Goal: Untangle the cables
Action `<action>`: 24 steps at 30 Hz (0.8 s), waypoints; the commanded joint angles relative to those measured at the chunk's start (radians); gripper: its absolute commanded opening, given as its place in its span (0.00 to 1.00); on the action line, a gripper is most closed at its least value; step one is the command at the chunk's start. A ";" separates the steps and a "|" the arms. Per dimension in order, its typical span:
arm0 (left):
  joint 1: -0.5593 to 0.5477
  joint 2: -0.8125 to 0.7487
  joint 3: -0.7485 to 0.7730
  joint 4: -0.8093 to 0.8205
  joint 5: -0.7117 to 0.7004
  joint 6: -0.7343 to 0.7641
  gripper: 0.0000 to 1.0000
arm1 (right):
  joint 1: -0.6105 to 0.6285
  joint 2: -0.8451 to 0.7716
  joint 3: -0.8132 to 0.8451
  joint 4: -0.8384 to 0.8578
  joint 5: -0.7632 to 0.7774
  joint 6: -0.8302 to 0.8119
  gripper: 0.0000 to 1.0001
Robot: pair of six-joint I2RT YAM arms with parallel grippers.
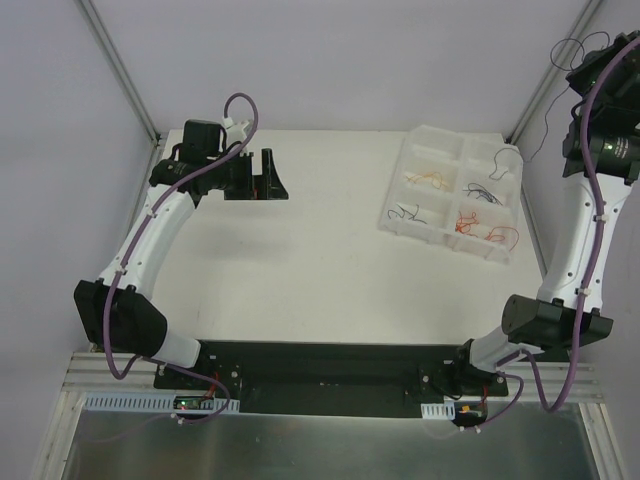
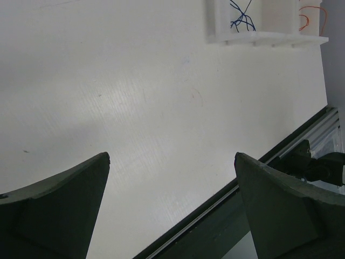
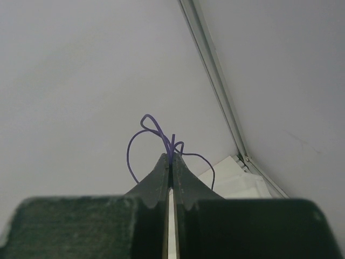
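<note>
My right gripper is shut on a thin purple cable, which loops out past the fingertips. From above, the right gripper is raised high at the far right, and the cable dangles from it as a dark thread above the table's back right corner. More cables lie in the white tray: orange, black, dark blue and red. My left gripper hovers open and empty over the back left of the table, far from the tray. Only bare table shows between the left gripper's fingers.
The tray's near wall sits at the top of the left wrist view, with a blue wire and an orange one inside. A black rail runs along the table's edge. Enclosure walls and corner posts stand close behind the raised right arm.
</note>
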 commanded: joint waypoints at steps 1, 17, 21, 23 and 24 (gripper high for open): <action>-0.005 0.008 0.034 0.016 0.009 0.021 0.99 | -0.008 0.014 0.033 0.023 -0.007 0.023 0.00; -0.003 0.029 0.050 0.011 0.012 0.021 0.99 | -0.008 0.046 -0.028 0.016 -0.005 0.011 0.00; -0.003 0.037 0.056 0.011 0.018 0.015 0.99 | -0.008 0.011 -0.137 0.052 -0.021 0.040 0.00; -0.003 0.039 0.059 0.011 0.021 0.010 0.99 | -0.008 0.003 -0.172 0.054 -0.016 0.052 0.00; -0.003 0.037 0.057 0.011 0.023 0.010 0.99 | -0.008 0.001 -0.180 0.051 -0.018 0.055 0.00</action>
